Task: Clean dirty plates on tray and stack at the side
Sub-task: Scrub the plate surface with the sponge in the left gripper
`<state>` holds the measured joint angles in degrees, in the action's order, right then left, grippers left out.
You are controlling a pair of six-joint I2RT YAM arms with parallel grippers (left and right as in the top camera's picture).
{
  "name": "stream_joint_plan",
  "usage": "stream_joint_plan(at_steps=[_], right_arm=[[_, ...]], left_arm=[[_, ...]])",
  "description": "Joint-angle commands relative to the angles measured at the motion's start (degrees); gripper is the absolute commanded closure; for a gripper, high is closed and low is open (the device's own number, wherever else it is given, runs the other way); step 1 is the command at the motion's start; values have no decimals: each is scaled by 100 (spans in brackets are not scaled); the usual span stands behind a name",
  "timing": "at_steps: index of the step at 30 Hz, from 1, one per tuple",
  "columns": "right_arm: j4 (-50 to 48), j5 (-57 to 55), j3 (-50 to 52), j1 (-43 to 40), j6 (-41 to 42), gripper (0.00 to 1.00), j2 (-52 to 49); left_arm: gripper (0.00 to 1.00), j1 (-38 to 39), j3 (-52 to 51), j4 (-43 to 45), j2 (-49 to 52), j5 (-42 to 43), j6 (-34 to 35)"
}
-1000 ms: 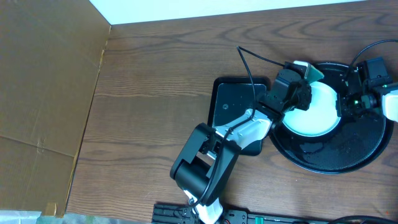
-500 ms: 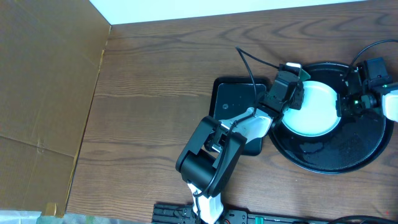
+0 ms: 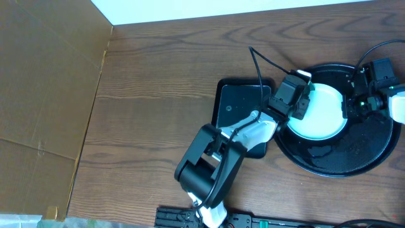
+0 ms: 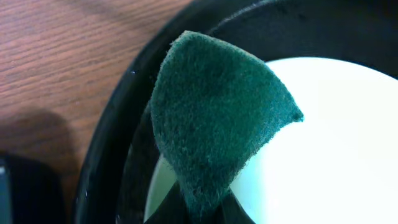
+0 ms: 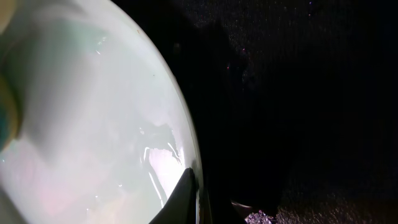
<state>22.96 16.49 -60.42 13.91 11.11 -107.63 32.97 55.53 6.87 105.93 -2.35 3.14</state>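
We find the left gripper (image 4: pixel 202 214) pinching a green scouring pad (image 4: pixel 217 112) over the left rim of the plate (image 3: pixel 323 117), which lies in the round tray (image 3: pixel 354 158). The right gripper (image 3: pixel 352 106) nips the plate's right rim. We judge scrubbing to be in hand. The next move calls for pressing the pad down and sweeping it across.

Dark wood-grain table (image 3: pixel 158 95), brown cardboard (image 3: pixel 44 82) at left, white strip (image 3: pixel 253 6) behind
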Motion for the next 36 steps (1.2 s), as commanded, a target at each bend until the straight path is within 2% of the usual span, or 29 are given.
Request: stream_joint_plan(at_steps=[1,6,13,18,20,27,30,32,36], right_arm=[[111,-468,140,44,-44,98,-313],[109,-466,140,44,-44,98,-313],[129,-466,140,44,-44,98,-313],[144,-466,140,44,-44,98,-313],[140,-466,140,44,-44,98,-313],[146,-466,140,44,-44,99,-313],[140,-466,140,44,-44,99,-313],[129,-466,140,44,-44,99,-313],[125,-466,140,44,-44,99,-313]], left_arm=[[93,205,-76,-210,-321,-179,-116],[93,605,-87,-647,-317,-179,-35],[93,640,-92,-372,-317,-184,26],[93,437,-94,-457,-317,-179,922],[93,393,-96,-557,-302,-181,1078],[93,219,-175,-643,-55,-251,1025],[93,140,-175,-612,96,-909,782],[93,105,-175,-487,125,-1335,592],[93,79,-175,146,125,-1401,264]])
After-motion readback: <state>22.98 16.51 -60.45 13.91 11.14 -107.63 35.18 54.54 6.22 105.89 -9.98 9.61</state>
